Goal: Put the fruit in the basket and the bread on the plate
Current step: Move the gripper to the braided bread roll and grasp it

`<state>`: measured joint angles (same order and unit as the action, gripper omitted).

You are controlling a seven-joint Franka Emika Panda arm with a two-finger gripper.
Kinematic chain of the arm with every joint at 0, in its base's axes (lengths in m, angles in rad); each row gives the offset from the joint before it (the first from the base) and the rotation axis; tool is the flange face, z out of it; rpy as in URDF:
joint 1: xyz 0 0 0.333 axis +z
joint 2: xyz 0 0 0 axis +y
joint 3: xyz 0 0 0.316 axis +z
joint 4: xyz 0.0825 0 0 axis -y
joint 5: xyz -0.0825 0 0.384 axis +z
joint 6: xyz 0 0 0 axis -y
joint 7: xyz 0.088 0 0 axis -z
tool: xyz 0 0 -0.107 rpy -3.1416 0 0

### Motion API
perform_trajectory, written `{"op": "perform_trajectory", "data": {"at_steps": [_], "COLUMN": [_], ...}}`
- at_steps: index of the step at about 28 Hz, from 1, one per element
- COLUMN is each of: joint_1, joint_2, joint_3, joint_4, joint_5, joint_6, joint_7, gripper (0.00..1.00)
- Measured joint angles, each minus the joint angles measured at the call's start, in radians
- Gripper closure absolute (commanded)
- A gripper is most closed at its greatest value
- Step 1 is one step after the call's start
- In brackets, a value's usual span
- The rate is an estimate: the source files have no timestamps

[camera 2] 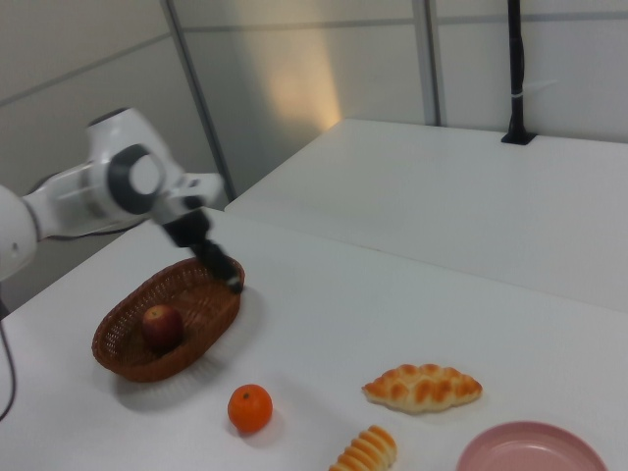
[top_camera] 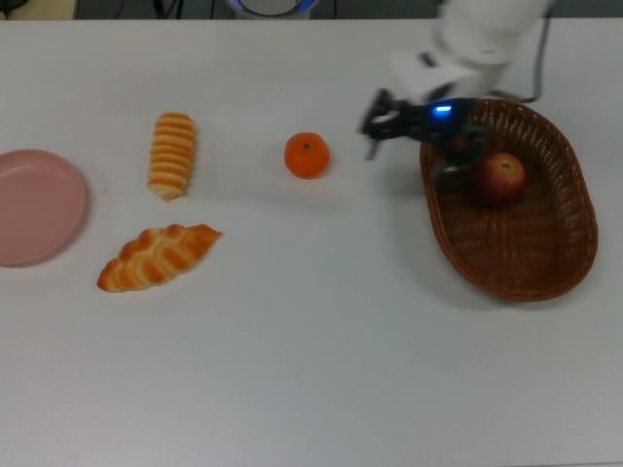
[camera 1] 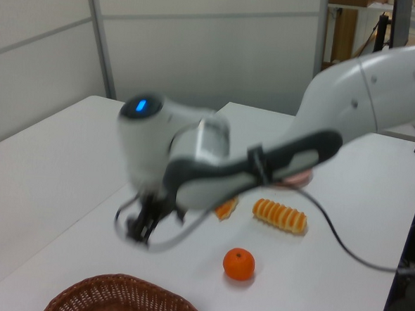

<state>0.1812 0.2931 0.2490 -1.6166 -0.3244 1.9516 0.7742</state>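
The dark red apple (top_camera: 502, 176) lies loose inside the brown wicker basket (top_camera: 576, 243) at the top view's right. My gripper (top_camera: 410, 146) hangs open and empty over the basket's left rim, between the basket and the orange tangerine (top_camera: 307, 156) on the table. In the right view the gripper (camera 2: 225, 271) is just past the basket's (camera 2: 116, 357) far rim, apart from the apple (camera 2: 162, 326). The ridged roll (top_camera: 172, 154) and the braided loaf (top_camera: 158, 256) lie on the table at the left. The pink plate (top_camera: 34, 204) at the top view's left edge holds nothing.
The white arm (camera 1: 214, 156) stretches across the left view and hides most of the loaf and plate there. White tabletop (top_camera: 311, 370) spreads in front of all the objects. A second white table stands behind in the right view.
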Motion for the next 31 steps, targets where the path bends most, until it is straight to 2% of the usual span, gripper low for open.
{"op": "perform_trajectory", "data": {"at_steps": [6, 12, 16, 19, 26, 29, 31], "joint_1": [-0.217, -0.378, -0.436, -0.456, -0.508, -0.524, -0.526], "joint_2": [-0.019, -0.014, -0.013, -0.013, -0.007, 0.033, 0.091], "joint_3": [-0.005, -0.007, -0.006, -0.006, -0.007, -0.007, -0.006], "joint_4": [-0.01, -0.037, -0.052, -0.054, -0.062, -0.072, -0.079], "joint_5": [0.046, 0.077, 0.079, 0.084, 0.127, 0.13, 0.13], "joint_6": [-0.029, -0.011, 0.048, 0.068, 0.157, 0.176, 0.247], "joint_7": [-0.121, -0.082, 0.05, 0.103, 0.2, 0.2, 0.2], "gripper": [0.0, 0.0, 0.0, 0.0, 0.0, 0.0, 0.0]}}
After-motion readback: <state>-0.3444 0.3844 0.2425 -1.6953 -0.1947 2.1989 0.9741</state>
